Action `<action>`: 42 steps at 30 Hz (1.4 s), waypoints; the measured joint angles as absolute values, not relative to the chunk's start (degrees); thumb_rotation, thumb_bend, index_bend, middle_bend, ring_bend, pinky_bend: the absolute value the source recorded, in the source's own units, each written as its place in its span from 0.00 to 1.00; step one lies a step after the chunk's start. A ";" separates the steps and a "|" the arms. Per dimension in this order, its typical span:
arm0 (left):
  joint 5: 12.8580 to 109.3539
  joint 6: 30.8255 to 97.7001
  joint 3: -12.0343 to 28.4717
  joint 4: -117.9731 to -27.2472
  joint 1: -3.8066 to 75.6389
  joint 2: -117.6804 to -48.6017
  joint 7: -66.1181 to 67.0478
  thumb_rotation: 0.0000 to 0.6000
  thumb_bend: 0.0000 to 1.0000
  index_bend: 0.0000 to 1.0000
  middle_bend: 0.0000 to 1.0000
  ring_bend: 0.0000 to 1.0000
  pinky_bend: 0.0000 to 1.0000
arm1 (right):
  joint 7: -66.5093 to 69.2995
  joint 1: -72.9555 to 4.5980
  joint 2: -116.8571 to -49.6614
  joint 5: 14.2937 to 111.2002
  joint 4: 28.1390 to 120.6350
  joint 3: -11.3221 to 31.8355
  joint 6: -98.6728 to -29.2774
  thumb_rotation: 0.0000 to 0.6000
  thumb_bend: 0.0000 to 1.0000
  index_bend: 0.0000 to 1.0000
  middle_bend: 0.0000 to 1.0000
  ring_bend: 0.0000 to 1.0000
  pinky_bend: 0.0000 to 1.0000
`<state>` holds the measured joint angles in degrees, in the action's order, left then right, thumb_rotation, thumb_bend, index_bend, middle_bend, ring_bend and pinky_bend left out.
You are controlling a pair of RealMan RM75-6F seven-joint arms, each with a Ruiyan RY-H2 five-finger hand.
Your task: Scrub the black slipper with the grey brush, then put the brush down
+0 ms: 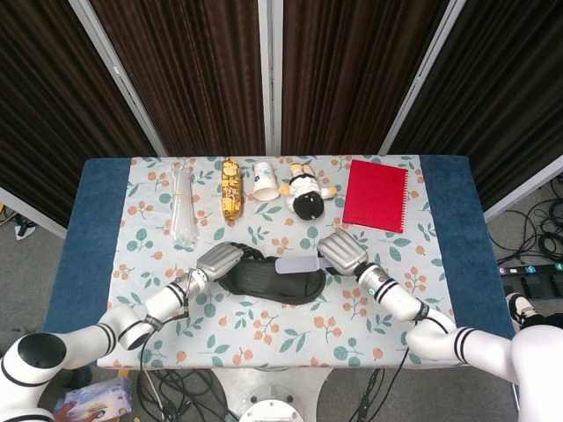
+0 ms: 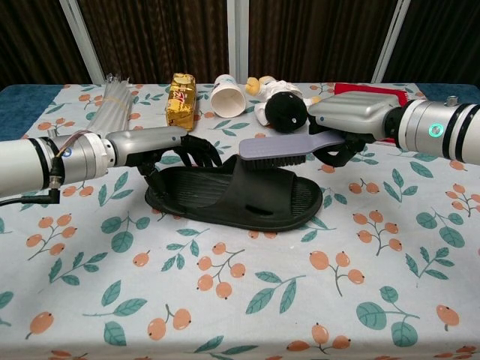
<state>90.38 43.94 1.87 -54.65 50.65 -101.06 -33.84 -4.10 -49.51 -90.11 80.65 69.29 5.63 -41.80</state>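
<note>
Floral tablecloth [image 2: 247, 300] covers table; dark curtains [image 1: 352, 70], perhaps pleated.

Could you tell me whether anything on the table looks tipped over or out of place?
The paper cup at the far edge lies on its side, mouth towards the robot, and the doll beside it lies flat. The black slipper sits flat and looks undamaged; nothing is spilled.

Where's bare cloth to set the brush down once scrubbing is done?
Free patches: right of the black slipper, below the red notebook, and the wide front strip of tablecloth. Crowded: the back row from straws to doll.
</note>
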 measured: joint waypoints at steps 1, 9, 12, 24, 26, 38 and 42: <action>90.32 43.99 1.81 -54.42 50.75 -101.18 -34.07 1.00 0.05 0.35 0.48 0.29 0.28 | -4.59 -49.65 -90.95 80.70 68.41 5.53 -41.86 1.00 0.55 1.00 1.00 1.00 1.00; 89.41 43.76 1.50 -53.14 51.26 -101.54 -35.29 1.00 0.05 0.36 0.48 0.29 0.28 | -5.51 -49.76 -91.79 83.08 67.76 2.32 -41.45 1.00 0.55 1.00 1.00 1.00 1.00; 89.05 43.30 1.40 -53.05 51.48 -101.49 -35.92 1.00 0.05 0.36 0.48 0.29 0.28 | -4.89 -49.18 -90.36 84.39 69.42 0.85 -41.82 1.00 0.55 1.00 1.00 1.00 1.00; 88.16 42.56 1.32 -53.63 52.35 -101.36 -34.76 1.00 0.05 0.35 0.48 0.29 0.28 | 2.48 -47.59 -86.64 86.78 70.62 1.89 -48.11 1.00 0.55 1.00 1.00 1.00 1.00; 87.95 42.40 1.33 -53.76 52.43 -101.34 -34.58 1.00 0.05 0.35 0.48 0.29 0.28 | 2.62 -48.13 -87.66 86.29 68.90 2.50 -47.49 1.00 0.55 1.00 1.00 1.00 1.00; 86.87 41.73 1.21 -53.60 52.40 -101.08 -34.31 1.00 0.05 0.35 0.48 0.29 0.28 | 2.08 -50.89 -92.20 87.71 65.38 0.06 -42.22 1.00 0.55 1.00 1.00 1.00 1.00; 86.66 41.75 1.23 -53.66 52.37 -101.11 -33.87 1.00 0.05 0.35 0.48 0.29 0.28 | 2.20 -49.99 -90.29 89.23 68.67 -1.72 -43.33 1.00 0.55 1.00 1.00 1.00 1.00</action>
